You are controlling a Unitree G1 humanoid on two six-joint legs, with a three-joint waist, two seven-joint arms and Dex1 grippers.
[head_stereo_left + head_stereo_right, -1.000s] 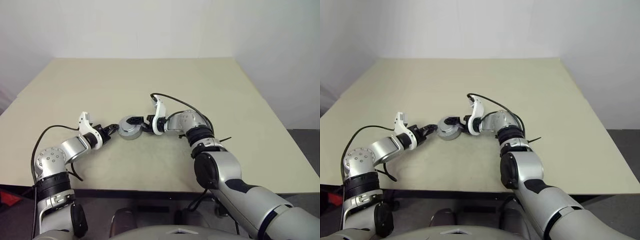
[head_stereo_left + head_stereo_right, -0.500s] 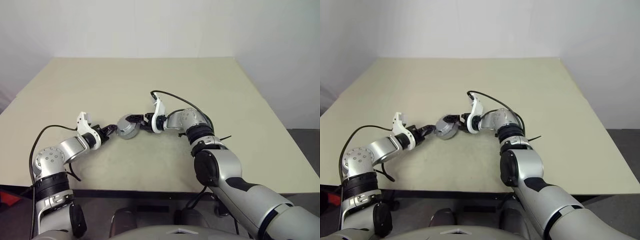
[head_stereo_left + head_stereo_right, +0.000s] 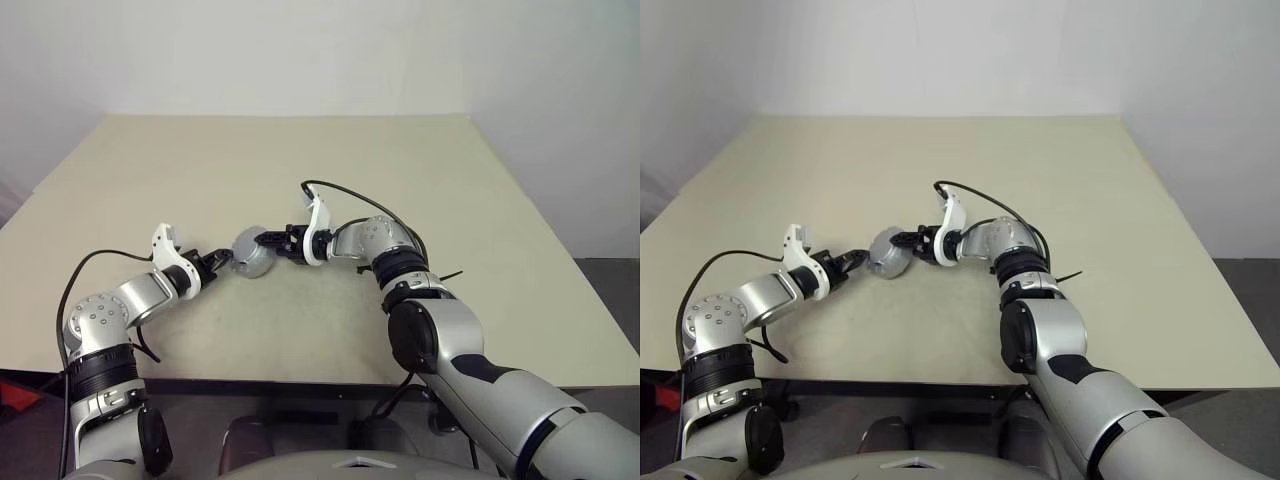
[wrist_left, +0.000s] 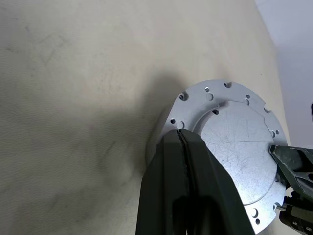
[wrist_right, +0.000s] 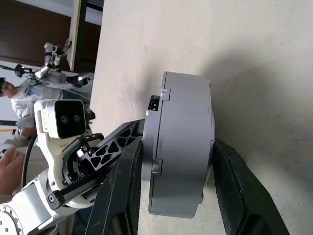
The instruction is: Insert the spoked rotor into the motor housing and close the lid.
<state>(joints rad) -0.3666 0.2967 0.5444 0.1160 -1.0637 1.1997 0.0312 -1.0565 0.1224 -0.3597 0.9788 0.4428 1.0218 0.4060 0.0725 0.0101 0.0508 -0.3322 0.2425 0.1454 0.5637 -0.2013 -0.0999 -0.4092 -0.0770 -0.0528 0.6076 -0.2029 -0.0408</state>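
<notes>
Closed motor housing [image 3: 251,252], a grey metal cylinder, tilted up on its edge near the middle of the beige table [image 3: 300,160], between the two grippers. The right gripper [image 5: 171,186] clasps it across its thickness: one black finger [image 5: 122,191] lies against the flat face with the small connector notch, the other against the opposite face. The lid [image 4: 237,161], a smooth pale disc ringed with small holes, faces the left wrist camera. The left gripper [image 4: 182,138], its two fingers pressed together with nothing between them, touches the housing's rim with its tip, on the side opposite the right gripper.
</notes>
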